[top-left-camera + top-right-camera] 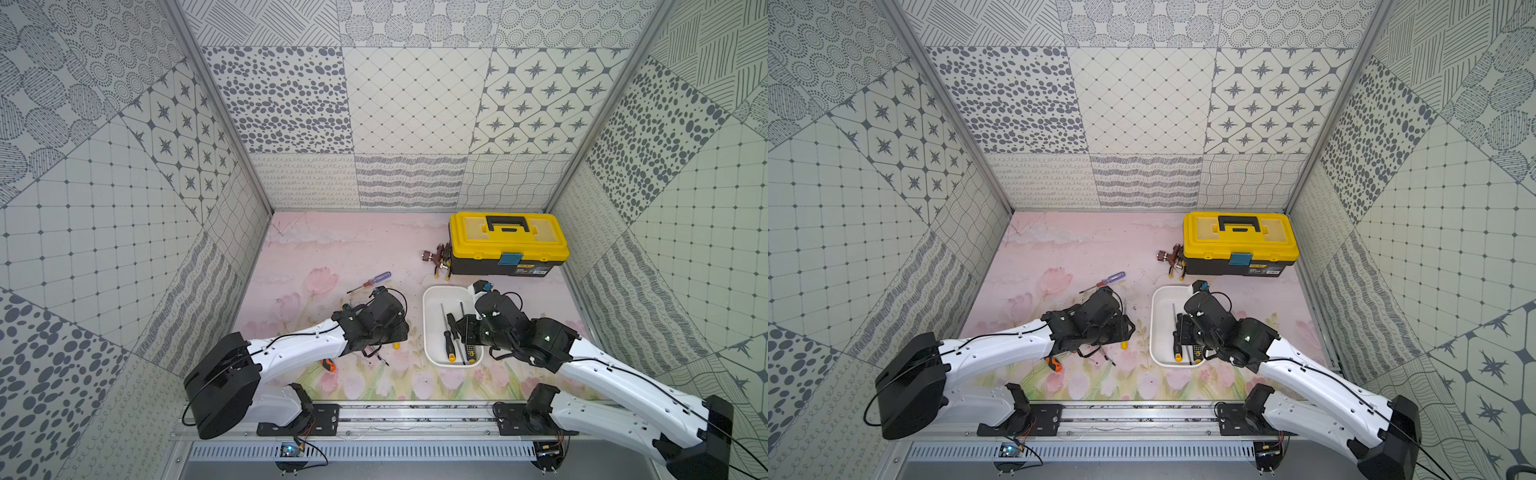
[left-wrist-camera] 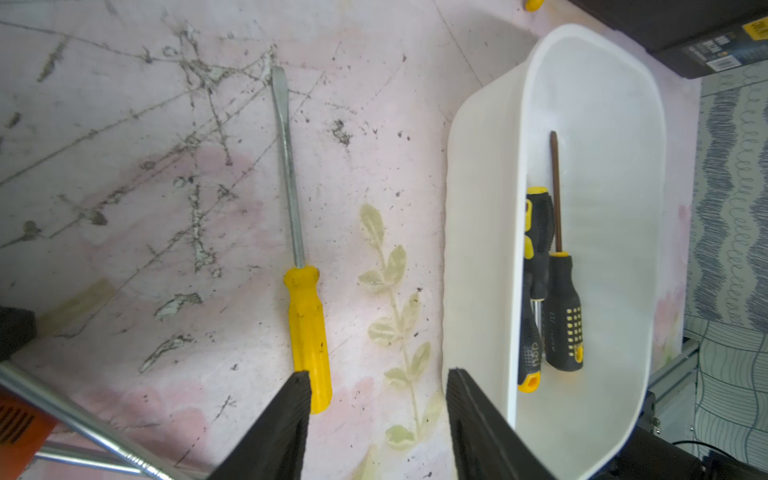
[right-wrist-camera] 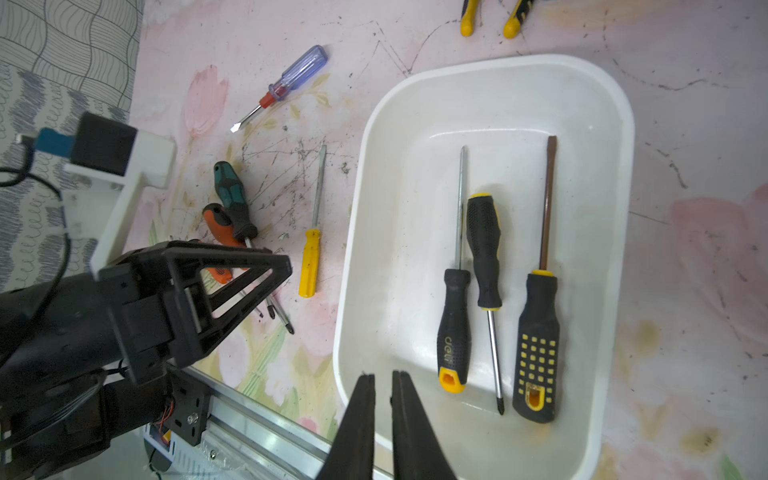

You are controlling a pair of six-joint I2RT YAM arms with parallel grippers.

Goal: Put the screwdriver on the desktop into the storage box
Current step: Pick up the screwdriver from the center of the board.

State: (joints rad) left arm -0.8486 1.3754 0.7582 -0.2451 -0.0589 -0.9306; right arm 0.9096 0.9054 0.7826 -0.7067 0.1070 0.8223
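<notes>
The white storage box (image 1: 432, 293) (image 3: 361, 187) sits right of centre on the pink tulip desktop (image 1: 332, 249), with three black-and-yellow screwdrivers (image 3: 484, 253) lying inside. A yellow-handled flat screwdriver (image 2: 307, 328) (image 3: 309, 266) lies on the desktop just left of the box. My left gripper (image 2: 379, 374) hangs open over the end of its handle, one fingertip overlapping the handle and nothing held. My right gripper (image 3: 384, 374) hovers over the box's near end with its jaws almost together and empty.
A purple-handled screwdriver (image 1: 376, 280) lies further back on the left. Green (image 3: 230, 199) and orange (image 3: 218, 224) handled screwdrivers lie crossed under the left arm. A yellow-lidded black toolbox (image 1: 507, 239) stands at the back right, with small tools (image 1: 438, 259) beside it.
</notes>
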